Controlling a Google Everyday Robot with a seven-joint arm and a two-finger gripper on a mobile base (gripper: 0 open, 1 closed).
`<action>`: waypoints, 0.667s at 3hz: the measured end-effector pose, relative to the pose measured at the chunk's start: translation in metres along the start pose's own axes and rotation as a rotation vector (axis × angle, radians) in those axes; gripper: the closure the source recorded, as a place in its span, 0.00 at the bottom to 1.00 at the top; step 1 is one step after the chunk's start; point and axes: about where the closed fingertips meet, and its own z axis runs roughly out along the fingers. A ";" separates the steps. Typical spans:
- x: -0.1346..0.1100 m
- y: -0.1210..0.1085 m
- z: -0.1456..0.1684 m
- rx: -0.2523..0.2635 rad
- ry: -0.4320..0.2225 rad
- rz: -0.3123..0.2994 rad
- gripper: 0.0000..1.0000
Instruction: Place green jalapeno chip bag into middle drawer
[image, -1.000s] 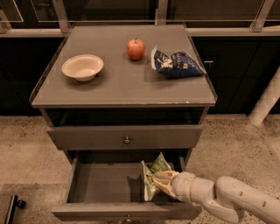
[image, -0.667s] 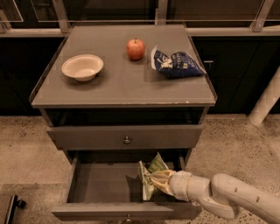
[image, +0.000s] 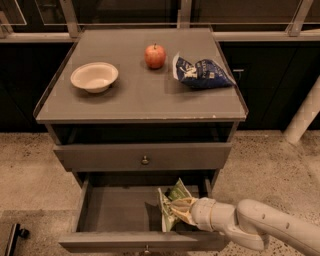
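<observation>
The green jalapeno chip bag (image: 171, 206) is a crumpled green and white foil bag standing on edge inside the open middle drawer (image: 115, 210), at its right side. My gripper (image: 183, 210) comes in from the lower right on a white arm and is shut on the bag's right side. The bag's lower end is at or near the drawer's grey floor; I cannot tell if it touches. The drawer above it (image: 144, 156) is partly open.
On the cabinet top (image: 135, 95) sit a cream bowl (image: 94, 76) at left, a red apple (image: 155, 56) at the back middle, and a dark blue chip bag (image: 201, 73) at right. A white post (image: 304, 117) stands on the speckled floor at far right.
My gripper and the bag have shifted slightly left and deeper into the drawer. Nothing on the cabinet top has moved.
</observation>
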 end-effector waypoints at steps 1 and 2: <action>0.011 0.002 0.006 -0.009 0.012 0.018 1.00; 0.018 0.002 0.011 -0.022 0.007 0.036 1.00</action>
